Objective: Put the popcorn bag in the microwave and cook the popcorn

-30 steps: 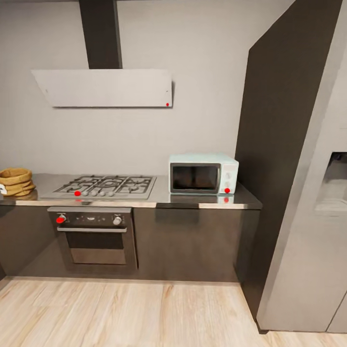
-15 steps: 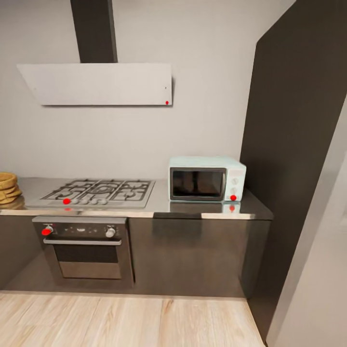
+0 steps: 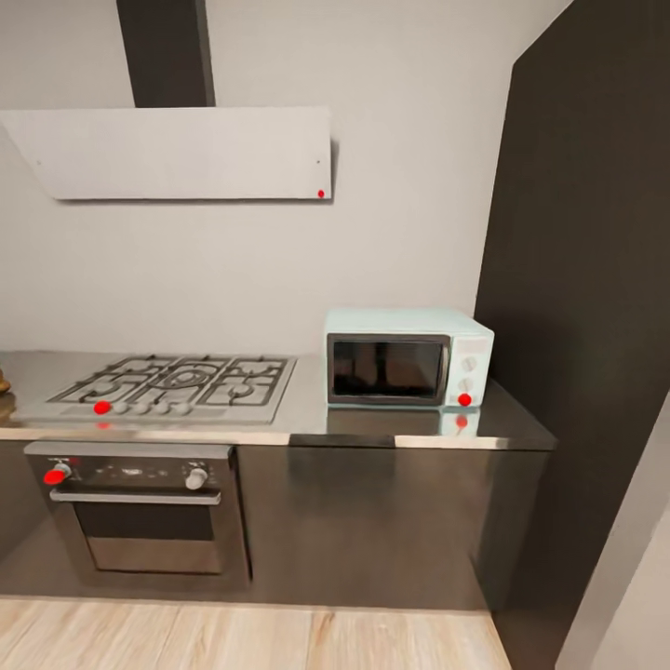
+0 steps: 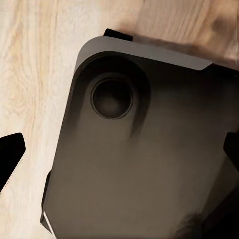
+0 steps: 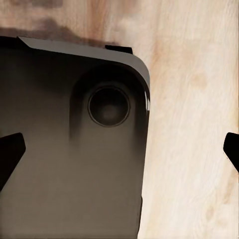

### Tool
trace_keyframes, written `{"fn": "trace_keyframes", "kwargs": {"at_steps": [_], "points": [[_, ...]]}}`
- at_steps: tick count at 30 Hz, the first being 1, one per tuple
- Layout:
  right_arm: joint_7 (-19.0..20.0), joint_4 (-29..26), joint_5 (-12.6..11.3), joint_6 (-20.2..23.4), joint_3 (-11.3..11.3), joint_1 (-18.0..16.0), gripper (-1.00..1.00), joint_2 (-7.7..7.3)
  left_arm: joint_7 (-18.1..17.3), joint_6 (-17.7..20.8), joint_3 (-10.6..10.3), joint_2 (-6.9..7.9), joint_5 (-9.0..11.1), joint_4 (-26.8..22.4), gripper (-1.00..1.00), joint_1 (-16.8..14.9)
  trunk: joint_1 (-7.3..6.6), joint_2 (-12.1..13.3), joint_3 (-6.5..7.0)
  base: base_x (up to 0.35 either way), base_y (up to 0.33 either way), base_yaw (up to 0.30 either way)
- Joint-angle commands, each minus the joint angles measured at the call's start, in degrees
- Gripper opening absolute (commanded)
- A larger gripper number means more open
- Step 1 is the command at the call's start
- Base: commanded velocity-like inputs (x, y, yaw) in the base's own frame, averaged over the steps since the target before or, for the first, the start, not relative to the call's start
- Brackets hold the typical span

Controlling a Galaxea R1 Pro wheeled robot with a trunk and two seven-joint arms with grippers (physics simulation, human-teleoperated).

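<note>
With both pincers spread empty over the robot's dark base (image 4: 144, 164), far short of the microwave (image 3: 407, 359), its closed door is still untried.

Bare countertop (image 3: 307, 423) is lying open before the microwave (image 3: 407, 358); the gas hob (image 3: 172, 383) is occupying its other side, a dark cabinet panel (image 3: 586, 279) walling it.
</note>
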Motion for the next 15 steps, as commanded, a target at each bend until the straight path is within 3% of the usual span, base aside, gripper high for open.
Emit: {"fn": "trace_keyframes", "kwargs": {"at_steps": [1, 9, 15], "points": [[-0.1, 0.1, -0.6, -0.2, 0.5, 0.0, 1.00, 0.02, 0.3, 0.0, -0.5, -0.02, 0.4, -0.1, 1.00, 0.0, 0.04, 0.0, -0.04, 0.302, -0.100, 0.000], [-0.1, 0.1, -0.6, 0.0, 0.5, 0.0, 1.00, 0.04, 0.2, -0.4, -0.5, -0.06, 0.4, -0.1, 1.00, 0.0, 0.04, 0.0, -0.04, 0.238, -0.152, 0.000], [0.0, 0.1, 0.0, -0.1, 0.8, 0.0, 1.00, 0.03, 0.2, -0.5, -0.5, -0.06, 0.5, -0.2, 1.00, 0.0, 0.04, 0.0, -0.04, 0.012, -0.006, 0.000]]}}
